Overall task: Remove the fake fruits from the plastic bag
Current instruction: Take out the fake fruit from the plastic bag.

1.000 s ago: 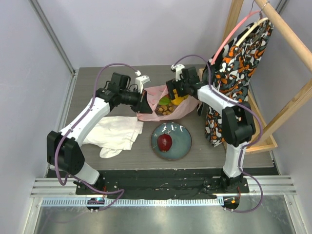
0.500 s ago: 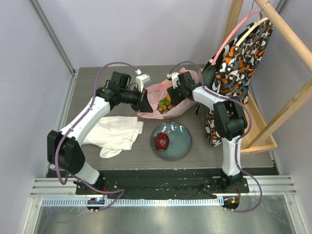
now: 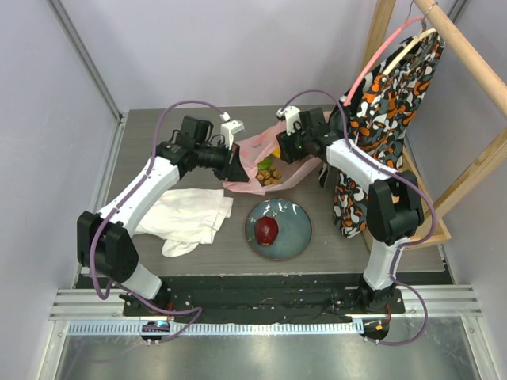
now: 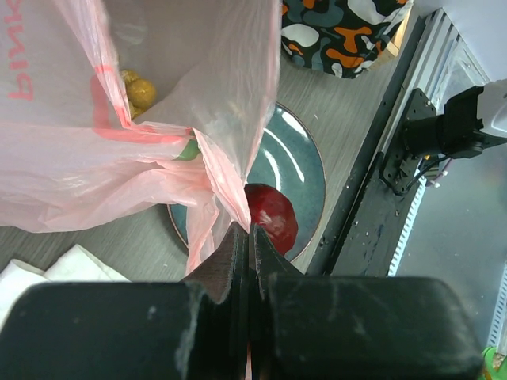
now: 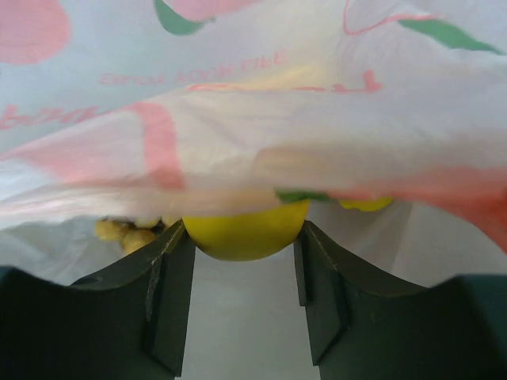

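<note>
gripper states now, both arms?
Left gripper: jaws closed, pinching the edge of the plastic bag.
Right gripper: jaws closed on a yellow fruit.

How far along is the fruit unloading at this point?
Done: one dark red apple lies on the plate. In hand: the left fingers pinch the edge of the pink bag, while the right fingers grip a yellow fruit inside it. Left: that fruit and the grapes are not yet out.
</note>
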